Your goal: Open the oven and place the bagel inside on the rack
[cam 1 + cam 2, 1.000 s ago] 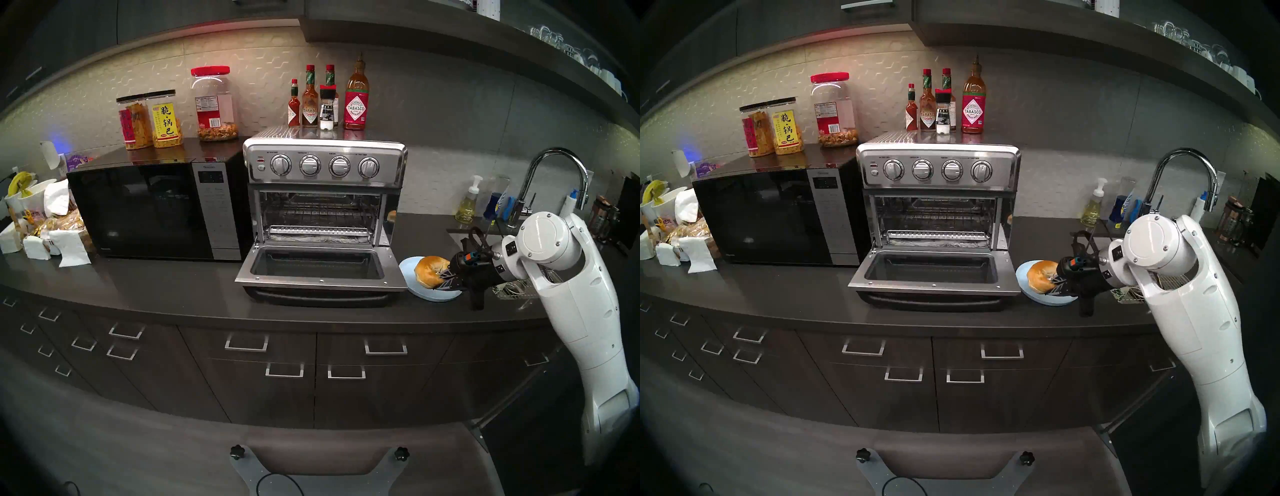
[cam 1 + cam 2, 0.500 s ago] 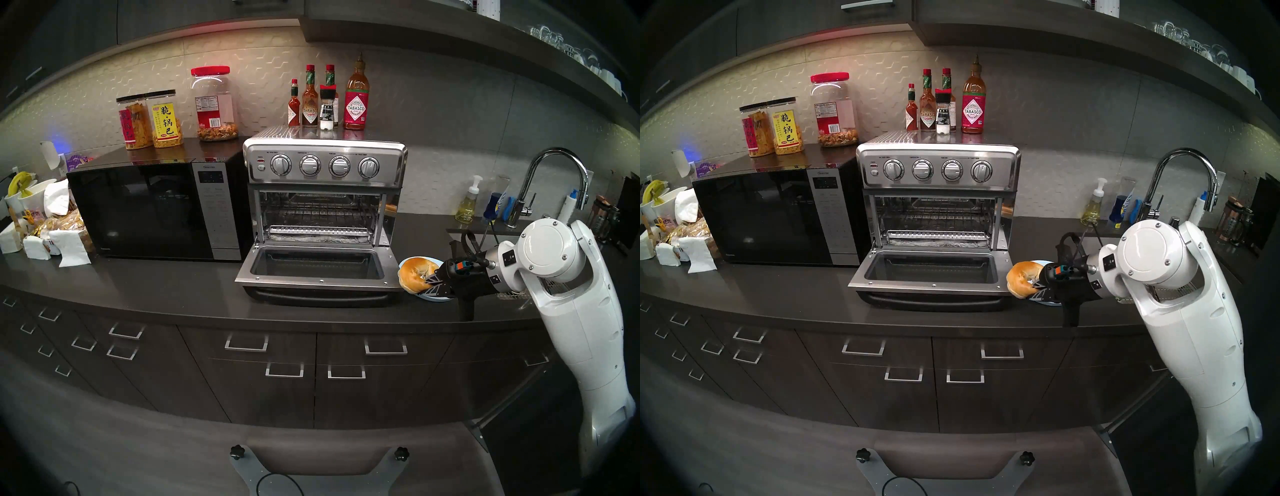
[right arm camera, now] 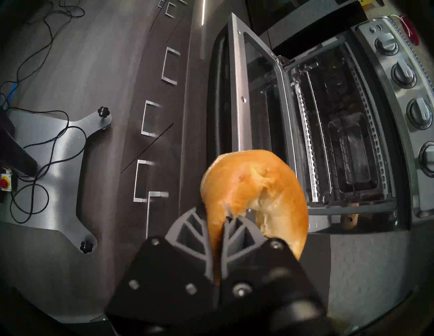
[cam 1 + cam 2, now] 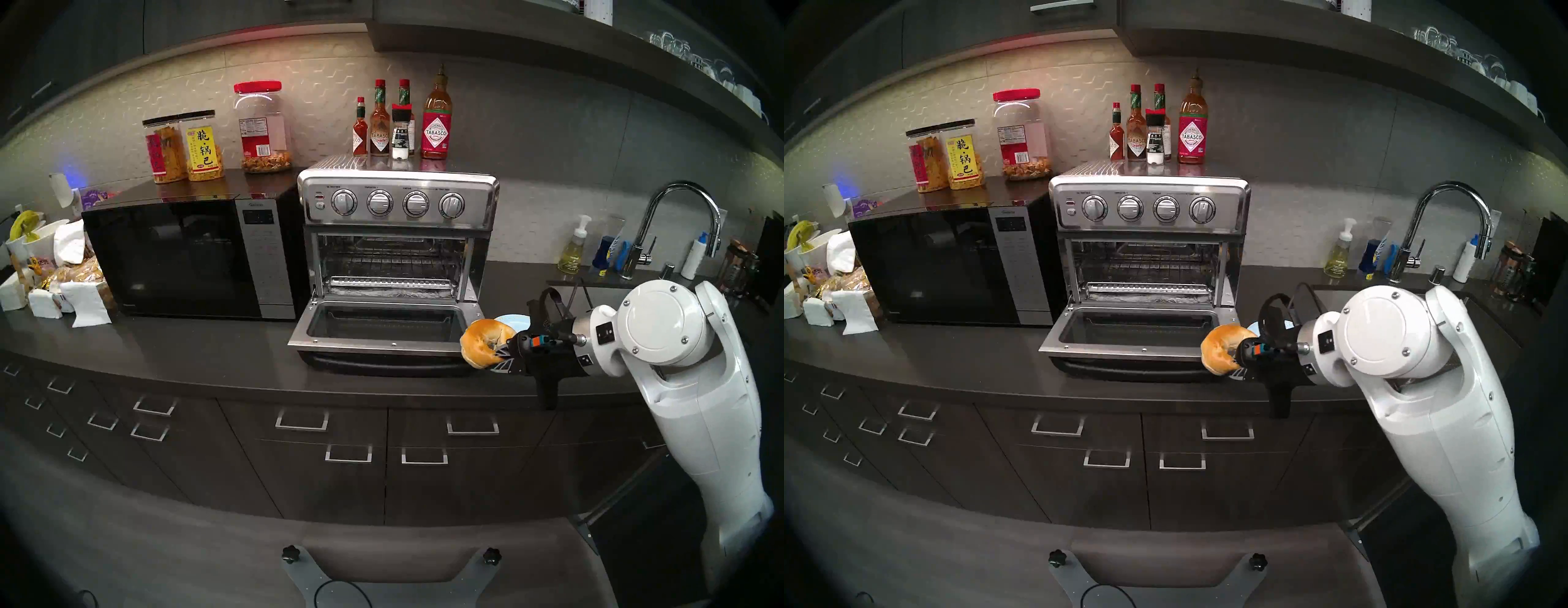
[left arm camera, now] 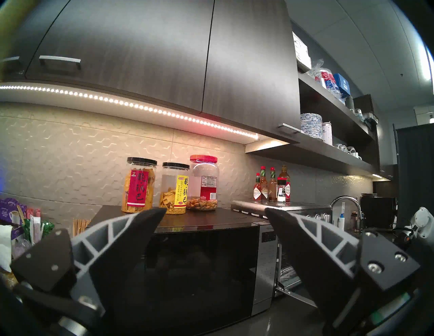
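Right gripper clamped on glossy golden-brown bagel ring, held tilted just beside the right corner of the brushed-steel toaster oven, door down. Pale blue round plate behind.

Left gripper spread wide, empty, facing black glass microwave.

Bagel pinched at its rim; ribbed silver wire rack bare beyond.

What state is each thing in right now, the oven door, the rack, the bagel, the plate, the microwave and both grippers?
oven door: dropped fully open.
rack: inside, bare.
bagel: pinched at its rim, lifted off the plate.
plate: on the counter, nothing on its visible part.
microwave: door closed.
right gripper: shut on the bagel.
left gripper: open, holding nothing.
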Robot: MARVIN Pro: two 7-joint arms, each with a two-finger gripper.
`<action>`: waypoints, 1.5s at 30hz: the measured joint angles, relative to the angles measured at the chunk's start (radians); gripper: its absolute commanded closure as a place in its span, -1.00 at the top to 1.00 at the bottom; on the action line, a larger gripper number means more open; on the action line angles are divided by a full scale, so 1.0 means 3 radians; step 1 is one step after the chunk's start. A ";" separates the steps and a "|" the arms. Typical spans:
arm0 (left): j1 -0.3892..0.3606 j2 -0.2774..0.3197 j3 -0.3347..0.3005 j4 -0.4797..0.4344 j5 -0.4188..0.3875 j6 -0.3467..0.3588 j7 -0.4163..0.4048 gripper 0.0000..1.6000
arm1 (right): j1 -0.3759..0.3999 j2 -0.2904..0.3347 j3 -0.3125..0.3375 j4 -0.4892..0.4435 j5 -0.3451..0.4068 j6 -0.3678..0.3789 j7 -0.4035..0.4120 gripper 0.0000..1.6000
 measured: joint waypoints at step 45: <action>-0.0267 -0.0002 0.0203 0.0046 0.0049 0.0009 -0.0034 1.00 | 0.1075 -0.0723 -0.1982 0.0430 -0.0905 0.0944 -0.0944 -1.00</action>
